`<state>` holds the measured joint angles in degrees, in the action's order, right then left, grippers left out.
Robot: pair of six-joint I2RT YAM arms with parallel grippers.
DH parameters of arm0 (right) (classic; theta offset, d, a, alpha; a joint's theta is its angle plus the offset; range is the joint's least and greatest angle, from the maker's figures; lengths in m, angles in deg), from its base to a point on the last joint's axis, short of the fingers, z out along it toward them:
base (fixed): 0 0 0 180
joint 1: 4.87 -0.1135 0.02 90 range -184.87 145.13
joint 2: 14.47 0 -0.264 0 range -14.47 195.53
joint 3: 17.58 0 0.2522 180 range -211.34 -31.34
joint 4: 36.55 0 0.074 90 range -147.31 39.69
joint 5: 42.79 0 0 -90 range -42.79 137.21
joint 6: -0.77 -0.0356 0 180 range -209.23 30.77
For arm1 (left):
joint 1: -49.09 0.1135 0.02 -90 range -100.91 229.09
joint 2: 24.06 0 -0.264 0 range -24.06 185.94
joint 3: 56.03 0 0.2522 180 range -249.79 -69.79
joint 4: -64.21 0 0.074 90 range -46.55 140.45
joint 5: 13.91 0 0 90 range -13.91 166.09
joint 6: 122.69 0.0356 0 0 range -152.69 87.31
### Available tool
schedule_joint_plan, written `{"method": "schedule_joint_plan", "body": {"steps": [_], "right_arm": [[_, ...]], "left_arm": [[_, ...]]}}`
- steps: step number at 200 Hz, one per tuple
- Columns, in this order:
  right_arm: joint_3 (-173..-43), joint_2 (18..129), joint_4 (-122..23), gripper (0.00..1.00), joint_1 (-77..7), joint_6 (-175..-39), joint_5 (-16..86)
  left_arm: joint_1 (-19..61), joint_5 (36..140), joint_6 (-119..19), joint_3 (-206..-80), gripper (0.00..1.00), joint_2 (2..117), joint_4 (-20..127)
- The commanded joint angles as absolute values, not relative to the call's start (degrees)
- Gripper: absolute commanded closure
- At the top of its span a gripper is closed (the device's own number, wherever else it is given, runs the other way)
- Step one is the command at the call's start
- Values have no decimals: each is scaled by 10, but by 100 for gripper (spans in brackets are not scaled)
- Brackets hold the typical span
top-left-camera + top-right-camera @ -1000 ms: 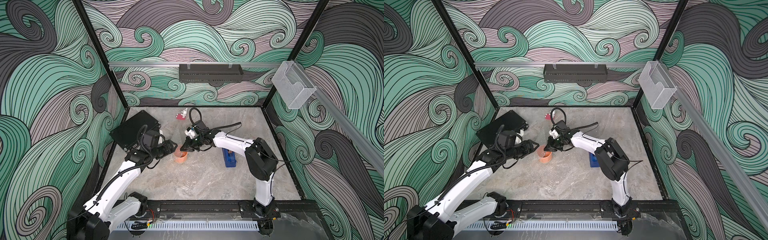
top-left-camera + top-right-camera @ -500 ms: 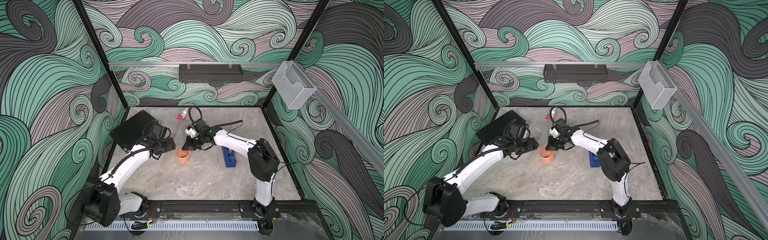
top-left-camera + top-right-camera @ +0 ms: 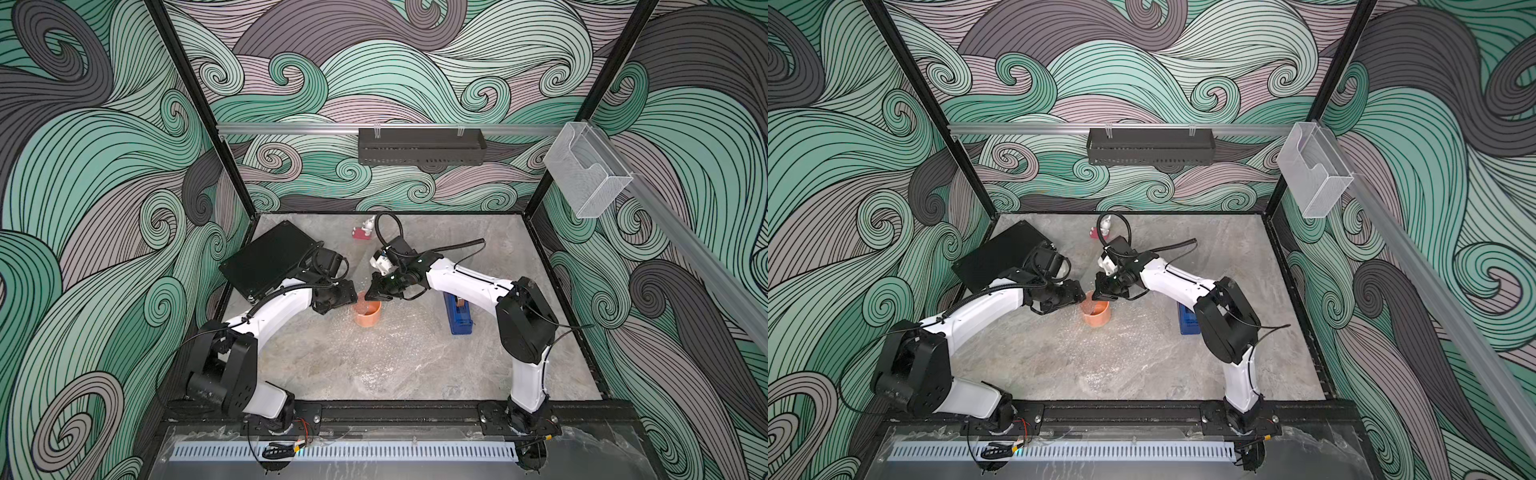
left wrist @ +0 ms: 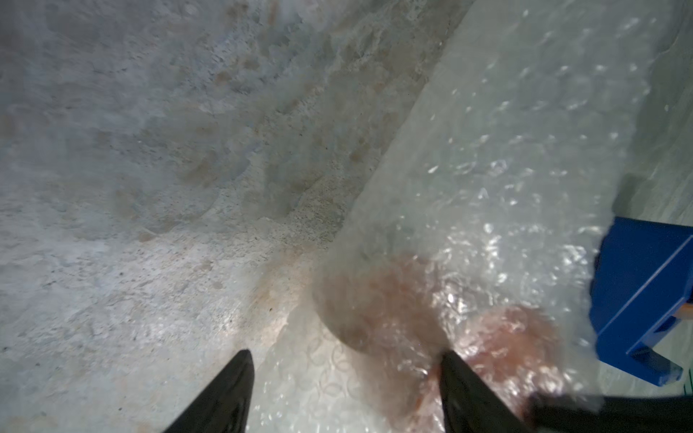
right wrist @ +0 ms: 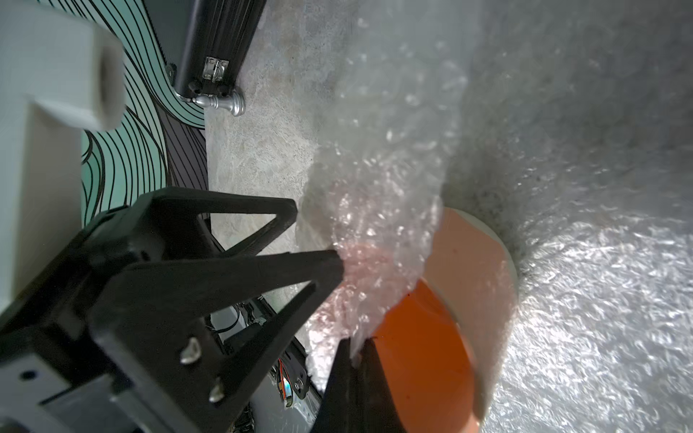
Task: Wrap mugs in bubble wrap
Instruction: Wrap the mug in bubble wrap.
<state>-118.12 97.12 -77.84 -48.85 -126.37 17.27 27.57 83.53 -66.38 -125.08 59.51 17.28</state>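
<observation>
The mug (image 3: 368, 314) is small and orange. It stands upright near the middle of the counter (image 3: 374, 374) with its open end up, as both top views show (image 3: 1096, 313). It sits on the bubble wrap (image 3: 403, 330), a clear bumpy sheet that lies on the counter around it. One edge of the sheet is pulled up against the side of the mug and hangs over part of its rim, which shows best in the right wrist view (image 5: 375, 187). The right gripper (image 5: 356, 343) is closed tight and pinches this lifted edge just above the mug's rim (image 5: 468, 270). In a top view it hangs over the far side of the mug (image 3: 376, 296). The left gripper (image 3: 351, 296) is just beside the mug on the other side. It is wide open and holds nothing. In the left wrist view (image 4: 345, 354) its two black fingers (image 4: 225, 393) stand far apart, with the wrap and the blurry orange mug in front of them. One finger tip touches the lifted wrap. A blue tape holder (image 3: 459, 318) stands near the mug, on the right arm's side. A black case (image 3: 266, 262) lies at the left side of the counter. A little red and white toy (image 3: 362, 232) stands well apart, close to the back wall.
</observation>
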Motion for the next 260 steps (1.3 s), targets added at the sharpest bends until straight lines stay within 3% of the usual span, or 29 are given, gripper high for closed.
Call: {"method": "schedule_joint_plan", "body": {"steps": [1,51,96,130,168,260], "right_arm": [[-1201,961,-809,94,-494,-1246,188],[-1154,882,-795,75,-501,-1216,220],[-989,744,-712,55,-542,-1082,227],[-880,675,-680,53,-619,-940,300],[-743,625,-546,53,-692,-811,351],[-757,743,-532,53,-813,-695,476]], "left_arm": [[271,831,-656,-1243,27,608,168],[270,824,-656,-1236,27,616,170],[271,829,-656,-1237,27,618,172],[271,834,-656,-1240,27,619,171],[270,838,-656,-1239,27,624,172],[271,834,-655,-1239,27,629,167]]}}
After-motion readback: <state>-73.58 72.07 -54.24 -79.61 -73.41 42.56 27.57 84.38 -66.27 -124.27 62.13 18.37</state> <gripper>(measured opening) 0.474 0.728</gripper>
